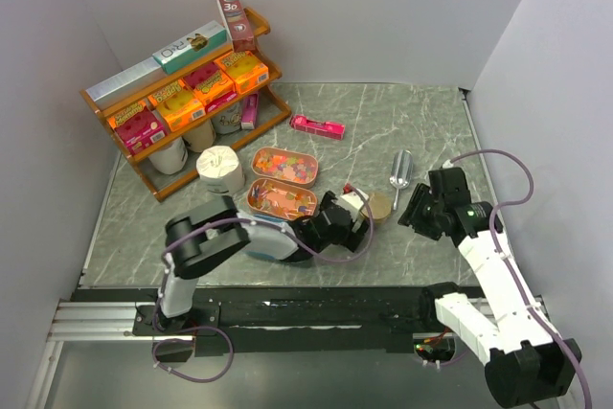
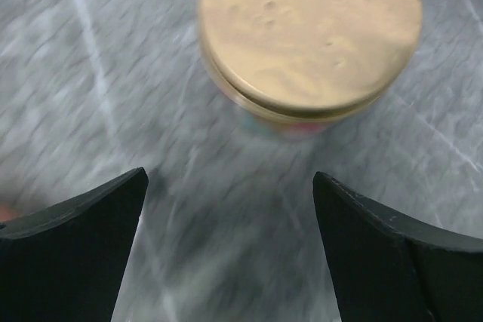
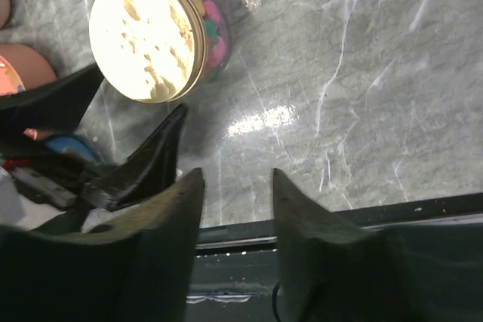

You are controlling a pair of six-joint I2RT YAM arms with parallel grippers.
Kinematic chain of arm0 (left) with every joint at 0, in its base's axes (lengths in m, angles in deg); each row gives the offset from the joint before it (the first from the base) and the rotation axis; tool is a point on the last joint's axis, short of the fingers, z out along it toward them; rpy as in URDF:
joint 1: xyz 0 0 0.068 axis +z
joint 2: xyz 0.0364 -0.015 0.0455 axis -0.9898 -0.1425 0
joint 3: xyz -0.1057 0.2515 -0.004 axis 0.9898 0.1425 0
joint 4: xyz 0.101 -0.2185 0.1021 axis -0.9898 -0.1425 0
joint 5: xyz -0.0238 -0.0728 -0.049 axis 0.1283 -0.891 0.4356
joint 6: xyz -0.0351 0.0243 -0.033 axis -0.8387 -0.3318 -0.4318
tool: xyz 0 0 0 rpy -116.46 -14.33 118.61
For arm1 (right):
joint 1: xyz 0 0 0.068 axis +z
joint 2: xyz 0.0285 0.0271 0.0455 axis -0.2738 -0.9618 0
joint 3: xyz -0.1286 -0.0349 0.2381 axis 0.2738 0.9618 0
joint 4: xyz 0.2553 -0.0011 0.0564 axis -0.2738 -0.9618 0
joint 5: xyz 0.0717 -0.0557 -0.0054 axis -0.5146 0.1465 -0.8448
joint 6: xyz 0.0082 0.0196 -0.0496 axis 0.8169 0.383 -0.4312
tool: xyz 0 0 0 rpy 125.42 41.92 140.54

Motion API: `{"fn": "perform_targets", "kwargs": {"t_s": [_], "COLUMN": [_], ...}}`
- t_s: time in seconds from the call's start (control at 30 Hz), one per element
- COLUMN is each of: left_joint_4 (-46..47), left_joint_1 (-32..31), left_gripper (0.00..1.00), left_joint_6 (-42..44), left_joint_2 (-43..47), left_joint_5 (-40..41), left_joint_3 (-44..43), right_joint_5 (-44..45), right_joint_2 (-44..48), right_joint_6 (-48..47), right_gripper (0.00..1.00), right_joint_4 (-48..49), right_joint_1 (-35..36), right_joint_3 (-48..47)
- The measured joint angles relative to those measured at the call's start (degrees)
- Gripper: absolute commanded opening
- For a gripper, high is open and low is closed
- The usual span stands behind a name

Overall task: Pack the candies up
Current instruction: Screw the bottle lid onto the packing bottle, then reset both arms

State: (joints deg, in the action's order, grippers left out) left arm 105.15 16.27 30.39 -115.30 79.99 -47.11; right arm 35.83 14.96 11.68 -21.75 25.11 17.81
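Gold-lidded jar (image 2: 309, 32) of candies (image 3: 215, 32) beyond left fingers (image 2: 68, 262), wide apart; right fingers (image 3: 143, 262) parted, empty; box (image 1: 233, 21) reads "30".

Centre of frame: two oval trays, the upper tray (image 1: 255, 162) and the lower tray (image 1: 251, 196), both filled with candies (image 1: 285, 166). Your left gripper (image 1: 356, 205) sits just left of a tan-lidded jar (image 1: 381, 206), and your right gripper (image 1: 418, 210) just right of it. Metal scoop (image 1: 400, 171) lies above the jar. Wooden shelf (image 1: 261, 26) of boxes, upper left. Pink box (image 1: 318, 125) lies alone, upper centre.
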Motion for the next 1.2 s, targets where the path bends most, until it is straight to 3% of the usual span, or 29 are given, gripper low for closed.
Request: {"fn": "perform_targets", "kwargs": {"t_s": [0.03,0.1,0.17,0.6,0.93,1.2], "left_joint_4": [-4.35,-10.95,-16.15,-37.83,-46.21,-48.78], "left_joint_1": [0.0,0.0,0.07,0.48,0.48,0.48], "left_gripper": [0.96,0.96,0.97,0.96,0.96,0.96], "left_joint_6": [-1.22,-3.78,-6.08,-17.29,-21.46,-24.46], "left_joint_2": [1.99,5.07,7.63,25.53,42.77,48.09], "left_joint_5": [0.66,2.21,3.45,11.04,17.92,20.33], "left_joint_3": [-0.09,-0.83,-1.84,-1.01,7.76,11.39], "right_joint_5": [0.09,0.15,0.57,3.63,4.28,4.09], "right_joint_2": [0.5,1.77,3.43,6.6,7.21,8.83], "right_joint_6": [-0.02,-0.46,-0.85,-1.16,-0.35,0.31], "right_gripper": [0.67,0.88,1.0,1.0,1.0,0.99], "right_joint_4": [-0.33,-0.9,-1.33,-2.54,-2.14,-1.38], "right_joint_1": [-0.04,-0.11,-0.13,-0.24,-0.26,-0.26], "right_joint_3": [-0.11,-0.11,-0.11,-0.96,-0.72,1.16]}}
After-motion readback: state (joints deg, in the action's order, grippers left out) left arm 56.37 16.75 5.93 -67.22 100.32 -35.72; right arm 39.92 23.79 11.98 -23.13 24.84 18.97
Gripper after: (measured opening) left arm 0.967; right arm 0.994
